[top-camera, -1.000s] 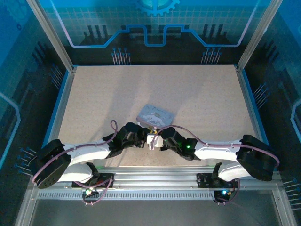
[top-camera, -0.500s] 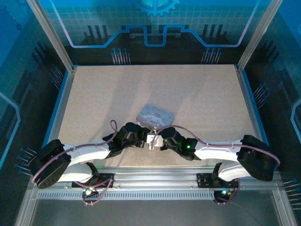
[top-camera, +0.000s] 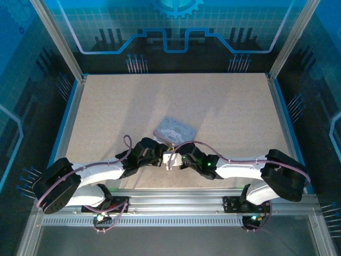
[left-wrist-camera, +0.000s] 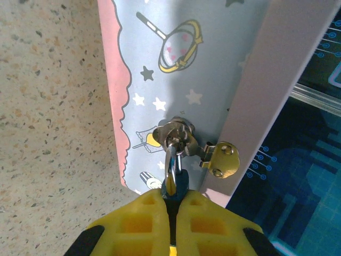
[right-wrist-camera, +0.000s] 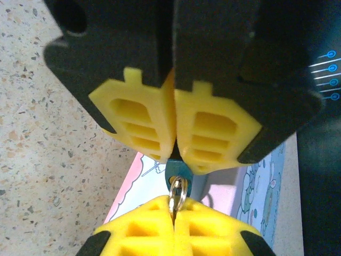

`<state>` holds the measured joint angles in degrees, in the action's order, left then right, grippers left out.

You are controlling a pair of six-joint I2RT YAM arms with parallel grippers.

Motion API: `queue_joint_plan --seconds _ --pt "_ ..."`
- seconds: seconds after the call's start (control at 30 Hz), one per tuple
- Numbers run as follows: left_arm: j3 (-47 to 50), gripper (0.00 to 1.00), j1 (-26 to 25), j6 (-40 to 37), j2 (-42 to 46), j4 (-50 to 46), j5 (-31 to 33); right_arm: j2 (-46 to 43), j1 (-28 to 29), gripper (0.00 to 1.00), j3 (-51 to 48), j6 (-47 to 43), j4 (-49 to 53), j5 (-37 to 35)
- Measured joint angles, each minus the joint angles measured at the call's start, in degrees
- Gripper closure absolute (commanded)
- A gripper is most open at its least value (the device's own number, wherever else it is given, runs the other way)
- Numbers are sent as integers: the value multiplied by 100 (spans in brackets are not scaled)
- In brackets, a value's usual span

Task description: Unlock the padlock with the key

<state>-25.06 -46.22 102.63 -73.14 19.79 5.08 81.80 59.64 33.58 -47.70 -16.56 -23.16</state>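
Two tiny things meet between my grippers: the padlock [left-wrist-camera: 178, 185], its shackle hooked through the silvery clasp [left-wrist-camera: 176, 133] on the tin [left-wrist-camera: 160, 53], and the key [right-wrist-camera: 177, 193], right against the lock's dark body. Whether it sits in the keyhole I cannot tell. My left gripper [left-wrist-camera: 171, 205] is pinched tight on the padlock, and my right gripper [right-wrist-camera: 173, 213] is clamped on the key. The tin lies on the speckled table [top-camera: 160, 101], near its middle.
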Motion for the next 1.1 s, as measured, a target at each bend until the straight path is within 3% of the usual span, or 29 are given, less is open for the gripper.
queue_joint_plan --seconds 0.37,0.77,1.1 --pt "-50 100 63 -72 -192 15 2 181 -260 100 28 125 -129 501" --pt "-129 100 74 -72 -304 282 7 -39 -603 100 28 2446 22 1110" --pt "-149 100 74 -72 -332 352 68 -50 -1097 100 72 4409 74 2181"
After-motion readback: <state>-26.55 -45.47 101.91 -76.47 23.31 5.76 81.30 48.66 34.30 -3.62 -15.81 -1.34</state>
